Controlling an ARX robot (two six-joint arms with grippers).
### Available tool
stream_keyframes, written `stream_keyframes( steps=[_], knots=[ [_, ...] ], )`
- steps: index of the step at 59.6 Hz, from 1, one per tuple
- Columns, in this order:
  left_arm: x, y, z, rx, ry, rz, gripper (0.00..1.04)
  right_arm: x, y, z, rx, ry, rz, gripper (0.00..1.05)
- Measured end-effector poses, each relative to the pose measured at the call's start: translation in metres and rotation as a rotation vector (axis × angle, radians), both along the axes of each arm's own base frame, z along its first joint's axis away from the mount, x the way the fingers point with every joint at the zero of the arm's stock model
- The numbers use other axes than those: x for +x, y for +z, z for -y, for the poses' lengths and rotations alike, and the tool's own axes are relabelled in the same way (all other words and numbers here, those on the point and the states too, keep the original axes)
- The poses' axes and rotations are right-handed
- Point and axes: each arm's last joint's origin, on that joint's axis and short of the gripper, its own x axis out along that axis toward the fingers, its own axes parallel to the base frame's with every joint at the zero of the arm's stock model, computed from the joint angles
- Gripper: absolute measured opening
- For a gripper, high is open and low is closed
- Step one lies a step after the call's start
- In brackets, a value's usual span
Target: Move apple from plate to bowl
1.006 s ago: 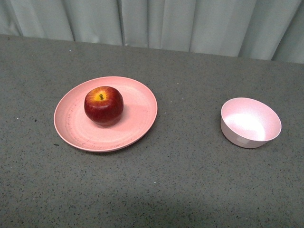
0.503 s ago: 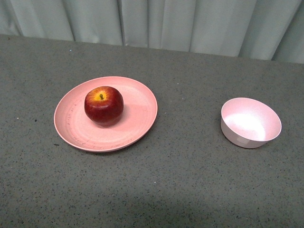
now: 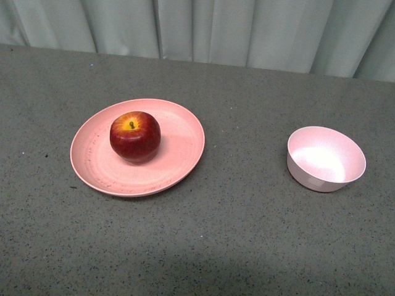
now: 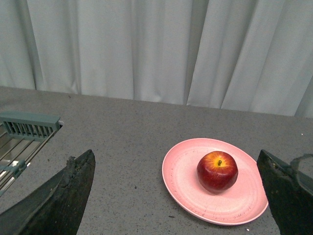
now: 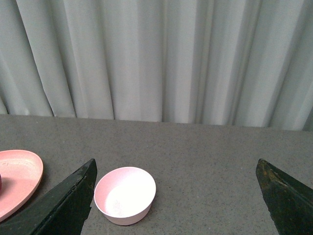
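A glossy dark red apple with a yellow patch at its stem sits upright on the wide salmon-pink plate, left of centre on the table. The small pale pink bowl stands empty to the right. Neither arm appears in the front view. In the left wrist view my left gripper is open, held back from the plate, with the apple between its dark fingers. My right gripper is open too, and the bowl lies close to one finger.
Everything rests on a grey speckled table backed by a pale curtain. A grey-green metal rack lies at the table's edge in the left wrist view. The plate's rim shows in the right wrist view.
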Motion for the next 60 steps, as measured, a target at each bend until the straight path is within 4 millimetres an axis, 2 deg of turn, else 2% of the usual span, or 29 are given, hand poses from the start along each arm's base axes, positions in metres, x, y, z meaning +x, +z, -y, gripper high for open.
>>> stream_keyframes(
  steps=[5, 15, 26, 37, 45, 60],
  knots=[
    [0.0, 0.0, 0.0, 0.0, 0.0, 0.0, 0.98, 0.005, -0.005, -0.002, -0.088, -0.008, -0.127, 0.95],
    [0.0, 0.0, 0.0, 0.0, 0.0, 0.0, 0.98, 0.025, -0.005, -0.008, -0.151, 0.065, -0.199, 0.95],
    [0.0, 0.0, 0.0, 0.0, 0.0, 0.0, 0.98, 0.078, -0.003, -0.019, -0.18, 0.151, -0.342, 0.95],
    [0.0, 0.0, 0.0, 0.0, 0.0, 0.0, 0.98, 0.124, -0.02, -0.032, -0.207, 0.228, -0.536, 0.95],
    [0.0, 0.0, 0.0, 0.0, 0.0, 0.0, 0.98, 0.159, -0.04, -0.049, -0.236, 0.323, -0.691, 0.95],
    [0.0, 0.0, 0.0, 0.0, 0.0, 0.0, 0.98, 0.193, -0.068, -0.067, -0.329, 0.375, -0.845, 0.95]
  ],
)
